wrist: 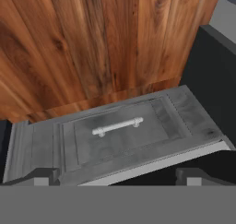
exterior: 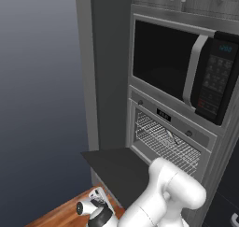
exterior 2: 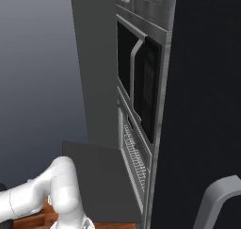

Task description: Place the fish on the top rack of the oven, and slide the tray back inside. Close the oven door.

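The oven (exterior: 172, 128) stands under the microwave with its oven door (exterior: 116, 167) dropped flat and open, also seen as a dark slab (exterior 2: 94, 171). Inside the cavity lies the top rack (exterior: 161, 144), a silver wire tray (exterior 2: 134, 157). A small slender grey fish (exterior: 170, 137) rests on it. My arm bends down low, left of the door. My gripper (wrist: 117, 177) is open with nothing between its dark fingertips (wrist: 44, 174), and it looks at a grey cabinet front, away from the oven.
A black microwave (exterior: 186, 69) with a vertical handle sits above the oven. A grey cabinet front with a bar handle (wrist: 117, 126) lies under the hand, beside wood planks (wrist: 92, 43). A wooden surface (exterior: 60, 212) shows low left. The open door juts into the space in front.
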You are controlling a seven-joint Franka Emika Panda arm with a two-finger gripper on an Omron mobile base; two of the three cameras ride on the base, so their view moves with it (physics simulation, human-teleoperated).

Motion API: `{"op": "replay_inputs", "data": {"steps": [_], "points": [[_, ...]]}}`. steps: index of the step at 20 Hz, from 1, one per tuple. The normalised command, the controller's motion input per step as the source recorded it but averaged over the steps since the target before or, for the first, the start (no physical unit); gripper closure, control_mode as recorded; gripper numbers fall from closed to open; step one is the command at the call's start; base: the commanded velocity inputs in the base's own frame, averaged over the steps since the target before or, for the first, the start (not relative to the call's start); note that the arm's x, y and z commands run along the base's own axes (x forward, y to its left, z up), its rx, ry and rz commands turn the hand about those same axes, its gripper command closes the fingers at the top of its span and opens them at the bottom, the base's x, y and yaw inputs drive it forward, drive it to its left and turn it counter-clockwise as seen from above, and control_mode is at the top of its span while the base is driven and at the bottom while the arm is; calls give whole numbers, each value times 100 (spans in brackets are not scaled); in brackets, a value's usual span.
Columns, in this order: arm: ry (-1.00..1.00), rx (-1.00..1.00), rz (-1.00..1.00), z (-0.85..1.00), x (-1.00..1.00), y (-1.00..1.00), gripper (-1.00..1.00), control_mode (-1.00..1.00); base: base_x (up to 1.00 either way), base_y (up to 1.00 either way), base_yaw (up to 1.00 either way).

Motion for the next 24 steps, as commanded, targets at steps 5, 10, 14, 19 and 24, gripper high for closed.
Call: {"op": "replay_inputs", "data": {"steps": [5, 10, 14, 19, 24], "points": [[0, -29, -2, -100, 100, 35, -100, -100, 0, 0, 0], [0, -37, -8, -100, 81, 7, -100, -100, 0, 0, 0], [-5, -46, -25, -71, 9, -29, -100, -100, 0, 0, 0], [-14, -54, -34, -13, -2, -63, -100, -100, 0, 0, 0], [-23, -61, -34, 0, -2, -81, -100, -100, 0, 0, 0]]}}
